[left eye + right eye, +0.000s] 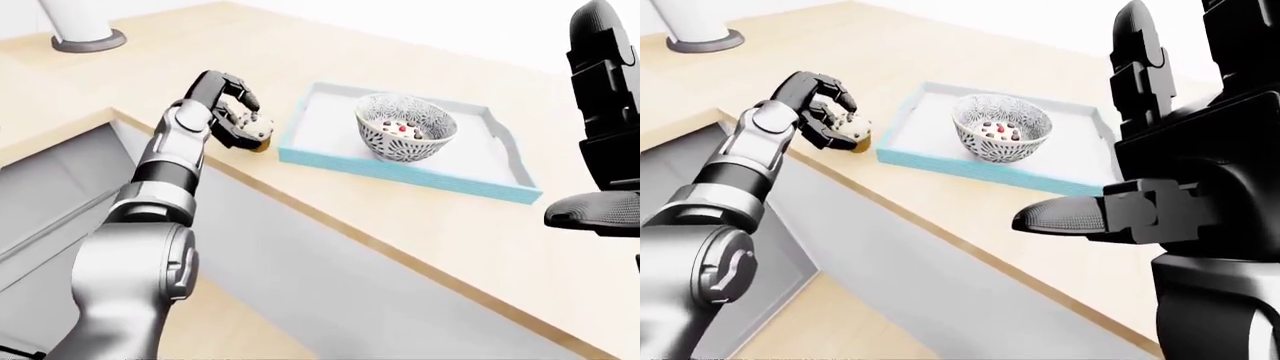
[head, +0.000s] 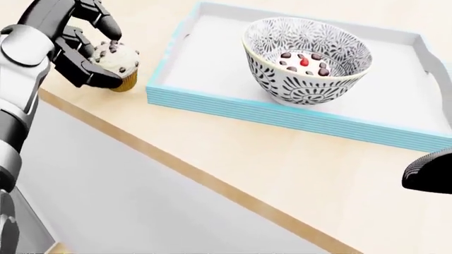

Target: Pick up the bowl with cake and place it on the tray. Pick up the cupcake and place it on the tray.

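Cupcake (image 2: 116,64) was clamped in the left hand (image 2: 86,50) just beside the tray (image 2: 233,108), right hand (image 1: 1140,210) apart, so clipping that wall could've knocked it loose.

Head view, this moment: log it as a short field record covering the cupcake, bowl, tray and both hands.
cupcake: outside the tray, by its left wall, on the counter edge
left hand: fingers closed round the cupcake
bowl with cake: upright inside the tray
tray: light blue, on the wooden counter
right hand: open, empty, raised at the view's right
task status: bowl placed; cupcake not yet on tray
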Tool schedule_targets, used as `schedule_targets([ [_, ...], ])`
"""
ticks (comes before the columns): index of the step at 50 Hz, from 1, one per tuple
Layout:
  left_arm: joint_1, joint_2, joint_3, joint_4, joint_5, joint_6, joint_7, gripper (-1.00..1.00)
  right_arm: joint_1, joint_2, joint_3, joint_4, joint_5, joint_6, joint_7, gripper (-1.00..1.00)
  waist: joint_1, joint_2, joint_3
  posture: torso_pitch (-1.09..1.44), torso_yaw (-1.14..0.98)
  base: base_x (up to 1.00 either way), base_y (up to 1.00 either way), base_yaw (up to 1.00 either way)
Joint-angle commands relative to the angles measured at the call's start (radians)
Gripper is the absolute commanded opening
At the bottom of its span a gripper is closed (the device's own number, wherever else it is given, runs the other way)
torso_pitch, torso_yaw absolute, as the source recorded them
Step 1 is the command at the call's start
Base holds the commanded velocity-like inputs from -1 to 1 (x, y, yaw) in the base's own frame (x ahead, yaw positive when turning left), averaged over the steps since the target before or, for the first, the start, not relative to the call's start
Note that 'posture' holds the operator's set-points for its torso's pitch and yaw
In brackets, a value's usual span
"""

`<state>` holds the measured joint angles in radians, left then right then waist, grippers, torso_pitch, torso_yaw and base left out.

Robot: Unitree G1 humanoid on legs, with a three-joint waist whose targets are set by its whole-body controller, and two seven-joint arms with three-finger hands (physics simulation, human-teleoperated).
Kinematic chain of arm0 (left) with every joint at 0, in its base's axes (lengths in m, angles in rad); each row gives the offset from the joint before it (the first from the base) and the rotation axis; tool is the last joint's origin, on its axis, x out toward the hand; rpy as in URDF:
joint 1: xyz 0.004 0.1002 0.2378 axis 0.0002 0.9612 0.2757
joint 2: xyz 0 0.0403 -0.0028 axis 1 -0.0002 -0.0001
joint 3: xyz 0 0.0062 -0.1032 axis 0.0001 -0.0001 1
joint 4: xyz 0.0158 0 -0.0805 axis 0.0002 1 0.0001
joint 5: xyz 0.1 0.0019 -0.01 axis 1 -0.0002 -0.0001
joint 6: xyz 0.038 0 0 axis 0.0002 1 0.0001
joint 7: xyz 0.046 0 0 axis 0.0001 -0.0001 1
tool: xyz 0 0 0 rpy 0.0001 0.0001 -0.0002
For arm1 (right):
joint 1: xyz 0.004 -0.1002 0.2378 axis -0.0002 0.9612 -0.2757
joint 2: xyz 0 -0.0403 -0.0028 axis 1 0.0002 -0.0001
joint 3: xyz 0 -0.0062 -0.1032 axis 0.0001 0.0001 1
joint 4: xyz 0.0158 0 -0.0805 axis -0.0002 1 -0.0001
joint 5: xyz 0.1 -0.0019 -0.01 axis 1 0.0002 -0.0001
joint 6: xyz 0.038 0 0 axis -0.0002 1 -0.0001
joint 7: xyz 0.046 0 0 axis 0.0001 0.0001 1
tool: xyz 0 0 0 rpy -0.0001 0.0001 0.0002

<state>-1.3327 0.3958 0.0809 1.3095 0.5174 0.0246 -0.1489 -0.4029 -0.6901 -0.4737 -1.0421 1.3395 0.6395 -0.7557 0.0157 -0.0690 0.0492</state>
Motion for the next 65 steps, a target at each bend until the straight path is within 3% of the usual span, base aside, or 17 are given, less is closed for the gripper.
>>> schedule_targets([
  [1,-0.065,0.016,0.008,-0.057,-0.008,-0.019,0.028,-1.0,-0.018,-0.008,-0.01,0.0,-0.02,-0.019,0.006,1.0,0.0,0.003,-0.029,0.0,0.0,0.0,0.0,0.0],
  [6,-0.099,0.023,0.017,-0.06,-0.02,-0.011,0.06,-1.0,-0.02,0.002,-0.007,-0.001,-0.03,-0.014,0.012,1.0,0.0,0.001,-0.027,0.0,0.0,0.0,0.0,0.0],
  [12,-0.137,0.015,0.024,-0.074,-0.053,0.009,0.035,-1.0,-0.024,0.008,-0.002,-0.002,-0.036,-0.01,0.011,1.0,0.003,0.001,-0.026,0.0,0.0,0.0,0.0,0.0],
  [29,-0.188,-0.069,0.008,-0.076,-0.109,0.028,0.031,-1.0,-0.029,-0.022,-0.019,-0.003,0.007,-0.024,-0.018,1.0,0.006,-0.006,-0.024,0.0,0.0,0.0,0.0,0.0],
  [50,-0.192,-0.161,-0.008,-0.046,-0.111,0.011,0.06,-1.0,-0.015,-0.012,-0.018,0.002,-0.01,-0.03,-0.004,1.0,0.005,-0.014,-0.027,0.0,0.0,0.0,0.0,0.0],
  [65,-0.179,-0.221,-0.008,-0.027,-0.102,-0.01,0.167,-1.0,-0.018,-0.024,-0.027,-0.002,0.011,-0.035,-0.019,1.0,0.005,-0.016,-0.027,0.0,0.0,0.0,0.0,0.0],
])
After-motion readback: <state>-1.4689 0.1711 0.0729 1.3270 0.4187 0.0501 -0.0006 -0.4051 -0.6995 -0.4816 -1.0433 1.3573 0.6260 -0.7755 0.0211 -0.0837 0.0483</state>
